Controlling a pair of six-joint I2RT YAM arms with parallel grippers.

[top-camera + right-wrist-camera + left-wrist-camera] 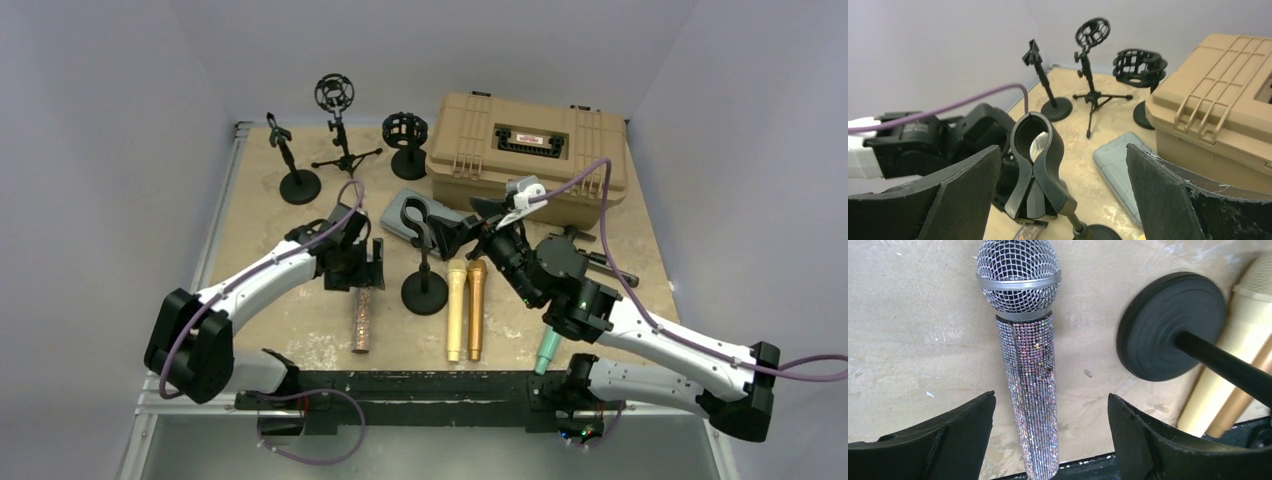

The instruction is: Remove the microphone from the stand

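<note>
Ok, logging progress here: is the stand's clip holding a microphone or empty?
Empty. The clip shows only an open loop, and the sparkly microphone lies flat on the table under the open left tool.

Glittery silver microphone [1030, 390], black stand [1034, 172], tan case [470, 135], cream microphone [456, 310], gold microphone [476, 312]

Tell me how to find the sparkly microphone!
Start at the big tan case at the back, then come forward to the black round-based stand in the middle. The sparkly microphone lies flat left of it. Its handle glitters all over, unlike the two plain gold microphones on the right.
</note>
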